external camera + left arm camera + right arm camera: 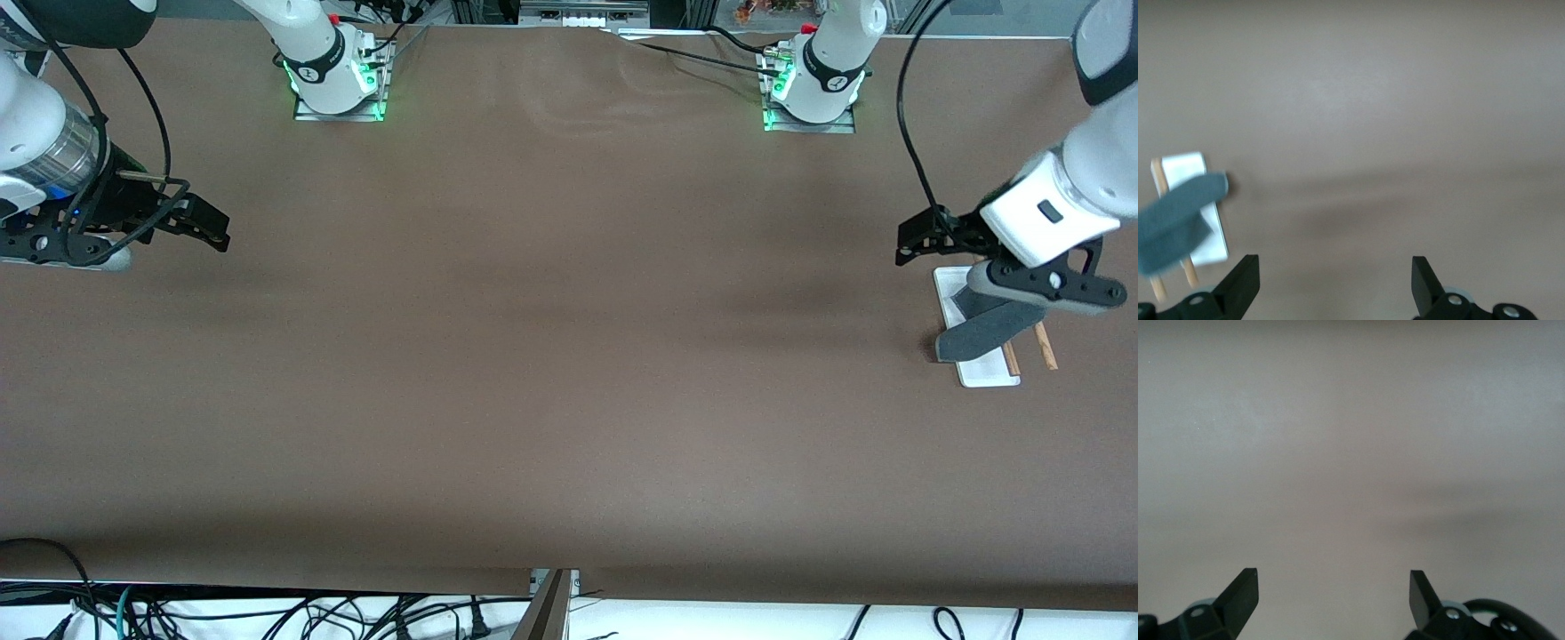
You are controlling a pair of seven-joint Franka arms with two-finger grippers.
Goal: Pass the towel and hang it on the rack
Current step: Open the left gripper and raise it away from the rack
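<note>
You had the towel point(987, 331) draped over the rack point(985, 372) near the counter's edge at the left arm's end, and from its look the hanging seemed done. The left pincer point(920, 240) was high up, well clear of the rack and its rods. It stood wide, holding nothing. Your right pincer point(200, 224) waited over the right arm's end of the counter, equally wide and empty.
</note>
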